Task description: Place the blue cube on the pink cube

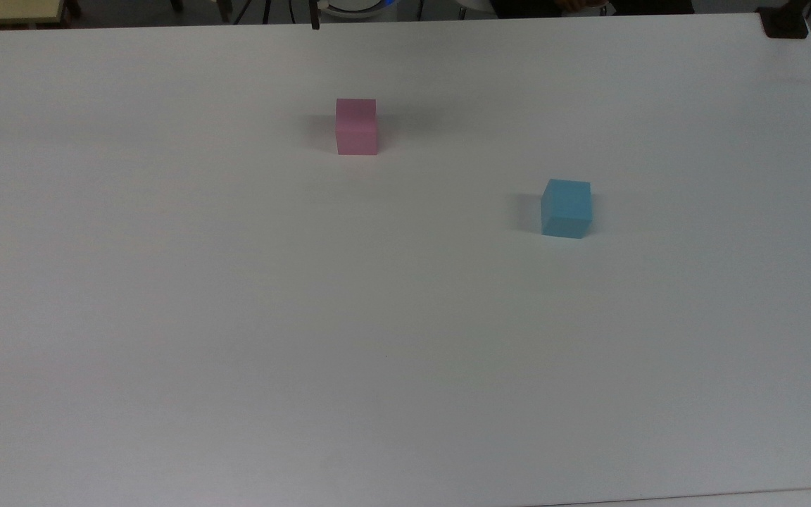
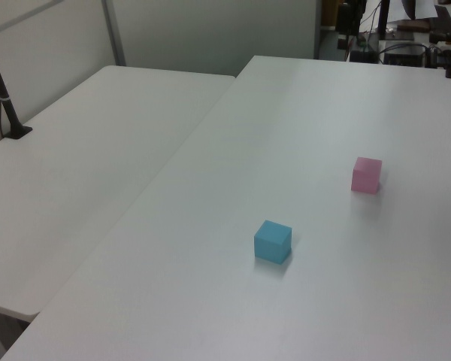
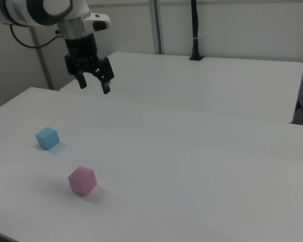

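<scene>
The blue cube (image 1: 566, 208) (image 2: 273, 241) (image 3: 47, 137) rests on the white table (image 1: 236, 317), apart from the pink cube (image 1: 356, 126) (image 2: 367, 174) (image 3: 82, 180). In the top view it lies right of and nearer than the pink one. Both stand flat with nothing on top. My gripper (image 3: 94, 85) hangs high in the air in the right view, up and to the right of the blue cube. Its black fingers (image 3: 106, 86) are spread open and hold nothing.
A second white table (image 2: 83, 165) adjoins this one on the left view's left. A black pole on a base (image 2: 7, 113) stands on it. Dark stands and cables (image 2: 391, 37) crowd the far end. A black clamp (image 1: 784, 21) sits at the top view's upper right corner.
</scene>
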